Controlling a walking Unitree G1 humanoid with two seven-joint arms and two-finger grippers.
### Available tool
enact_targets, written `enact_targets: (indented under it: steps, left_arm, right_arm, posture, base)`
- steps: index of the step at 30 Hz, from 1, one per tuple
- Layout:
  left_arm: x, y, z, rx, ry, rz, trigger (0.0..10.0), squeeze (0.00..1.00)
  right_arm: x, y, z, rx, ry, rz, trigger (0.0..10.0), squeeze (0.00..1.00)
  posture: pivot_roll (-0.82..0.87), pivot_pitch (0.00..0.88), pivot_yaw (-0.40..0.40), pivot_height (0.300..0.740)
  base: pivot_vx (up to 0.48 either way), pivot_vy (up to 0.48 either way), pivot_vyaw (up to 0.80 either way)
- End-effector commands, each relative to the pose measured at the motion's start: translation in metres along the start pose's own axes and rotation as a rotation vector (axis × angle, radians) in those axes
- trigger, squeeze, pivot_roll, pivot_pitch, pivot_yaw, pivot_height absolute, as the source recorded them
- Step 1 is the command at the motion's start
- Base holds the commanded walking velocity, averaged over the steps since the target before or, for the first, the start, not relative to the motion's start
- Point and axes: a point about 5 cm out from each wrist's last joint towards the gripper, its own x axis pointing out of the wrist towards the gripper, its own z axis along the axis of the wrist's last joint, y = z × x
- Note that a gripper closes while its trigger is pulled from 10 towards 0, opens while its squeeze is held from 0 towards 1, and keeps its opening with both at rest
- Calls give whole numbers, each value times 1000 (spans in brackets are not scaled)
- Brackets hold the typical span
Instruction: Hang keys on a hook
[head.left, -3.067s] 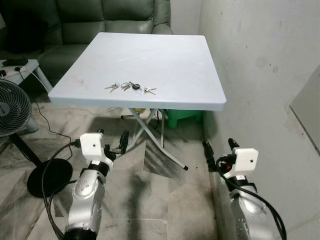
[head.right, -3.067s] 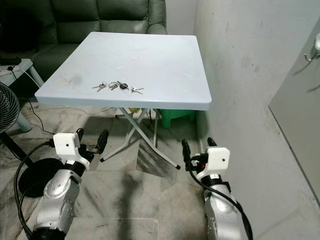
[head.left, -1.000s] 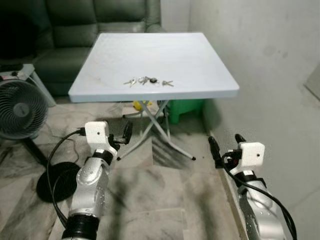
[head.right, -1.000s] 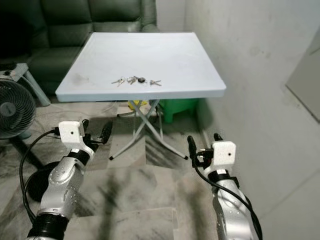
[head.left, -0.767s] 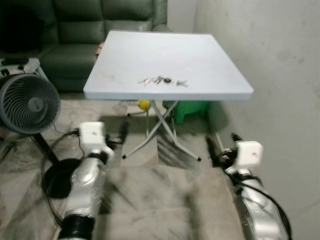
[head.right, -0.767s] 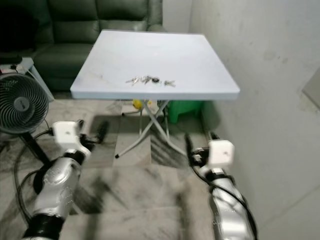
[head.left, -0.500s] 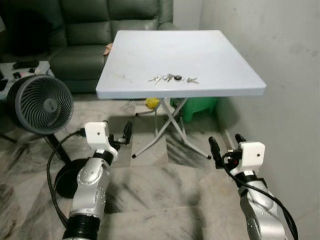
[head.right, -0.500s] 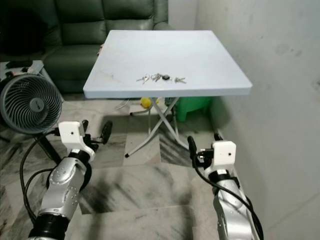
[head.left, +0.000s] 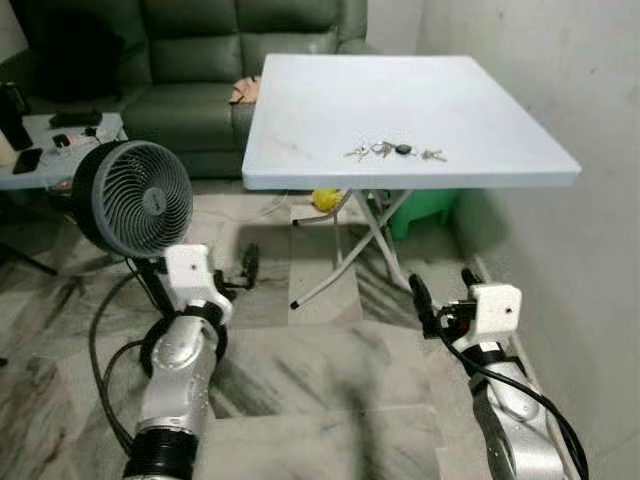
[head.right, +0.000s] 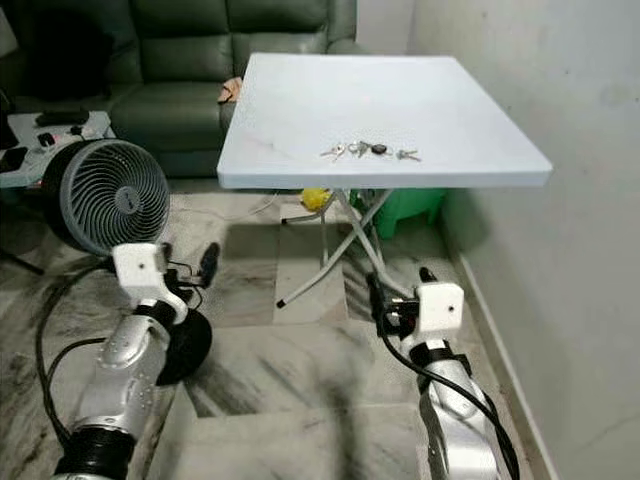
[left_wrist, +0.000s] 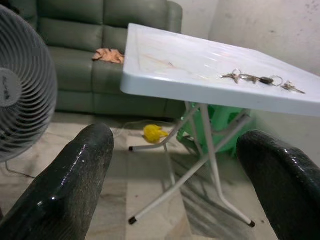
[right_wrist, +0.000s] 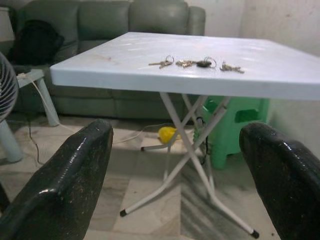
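Moving sideways to the left in front of the table (head.left: 300, 100), left gripper (left_wrist: 175, 165) and right gripper (right_wrist: 175, 165) spread wide, empty, held low for walking.

— Item entered?
— Keys (head.left: 394, 151): several small metal keys on rings, with one dark fob among them.

— Pose and state?
— Laid flat and spread out in a short row; nothing is held against them.

— Location?
— Placed on a pale folding table (head.left: 480, 110), near its front edge, roughly midway along that edge, as seen from the head views.
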Motion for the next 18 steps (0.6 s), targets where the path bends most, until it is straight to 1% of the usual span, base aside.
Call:
enact_targets:
  steps: [1,6,9,18]
  left_arm:
    - [0,1,0,6,23,24,10000,0]
    - [1,0,-4,33,65,43,10000,0]
    - [0,0,-5,50,68,31,10000,0]
    - [-1,-4,-5,42,76,13,10000,0]
  right_arm:
    - [2,-2,4,-4,-9,-7,10000,0]
    - [2,-2,4,-4,-8,-6,10000,0]
    - [2,-1,5,-4,-7,-4,10000,0]
    - [2,0,4,-1,-4,2,10000,0]
  posture:
    - [-36,0,-2,732]
    - [-34,0,-3,732]
    - [-32,0,-3,732]
    - [-24,0,-5,732]
  base:
    - [0,0,0]
    - [0,0,0]
    - [0,0,0]
    - [0,0,0]
